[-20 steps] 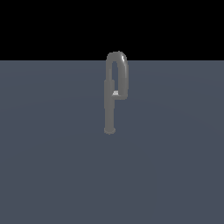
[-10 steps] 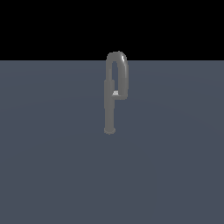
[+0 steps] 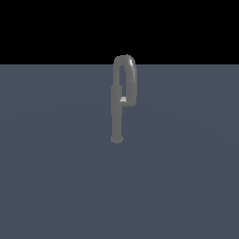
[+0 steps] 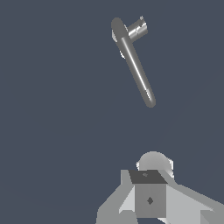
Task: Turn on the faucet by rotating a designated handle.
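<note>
Faucet point(image 3: 117, 112) stands upright on a flat slate-grey floor point(image 3: 56, 177), a little toward the exterior view's right of centre, its small round foot resting on the surface. The straight dull-grey column rises to an inverted-U loop, and the loop's far leg comes down on the exterior view's right to a short open end partway along the column, with a pale highlight between it and the column. Nothing of the arm shows in that view.

From the wrist camera the faucet point(image 4: 133, 61) appears from above as a slanted grey bar with a short shiny stub branching off near one end. The gripper point(image 4: 150, 197) shows only as blocky grey and white shapes at the frame's edge, well apart from the faucet; its fingertips seem to be out of sight, so I cannot tell how wide the jaws stand.
</note>
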You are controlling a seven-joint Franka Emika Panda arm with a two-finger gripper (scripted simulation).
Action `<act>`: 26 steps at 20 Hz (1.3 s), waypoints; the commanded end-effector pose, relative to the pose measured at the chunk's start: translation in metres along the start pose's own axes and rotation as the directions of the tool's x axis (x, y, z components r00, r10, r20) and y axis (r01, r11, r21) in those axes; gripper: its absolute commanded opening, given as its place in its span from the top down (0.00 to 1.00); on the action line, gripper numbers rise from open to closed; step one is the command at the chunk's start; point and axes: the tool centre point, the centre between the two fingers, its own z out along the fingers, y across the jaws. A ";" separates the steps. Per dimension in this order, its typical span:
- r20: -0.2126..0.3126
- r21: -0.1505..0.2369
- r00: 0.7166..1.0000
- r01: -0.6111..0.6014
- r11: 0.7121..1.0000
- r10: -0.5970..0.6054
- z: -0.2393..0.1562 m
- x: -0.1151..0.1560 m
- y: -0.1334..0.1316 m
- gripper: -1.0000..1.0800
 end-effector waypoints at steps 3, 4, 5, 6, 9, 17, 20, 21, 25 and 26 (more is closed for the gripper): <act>0.074 0.055 0.996 -0.061 0.997 0.057 0.002 0.026 -0.003 1.00; 0.091 0.067 0.993 -0.075 0.995 0.069 0.002 0.032 -0.004 1.00; 0.108 0.078 0.991 -0.090 0.993 0.081 0.003 0.037 -0.004 1.00; 0.125 0.090 0.988 -0.104 0.991 0.093 0.004 0.043 -0.004 1.00; 0.178 0.122 0.976 -0.149 0.981 0.126 0.006 0.061 -0.005 1.00; 0.326 0.199 0.923 -0.277 0.940 0.203 0.019 0.108 -0.004 1.00; 0.384 0.223 0.895 -0.327 0.918 0.226 0.025 0.125 -0.003 1.00; 0.403 0.230 0.885 -0.345 0.910 0.233 0.027 0.131 -0.002 1.00; 0.482 0.255 0.838 -0.415 0.873 0.258 0.038 0.154 0.001 1.00; 0.502 0.261 0.824 -0.433 0.863 0.263 0.041 0.160 0.002 1.00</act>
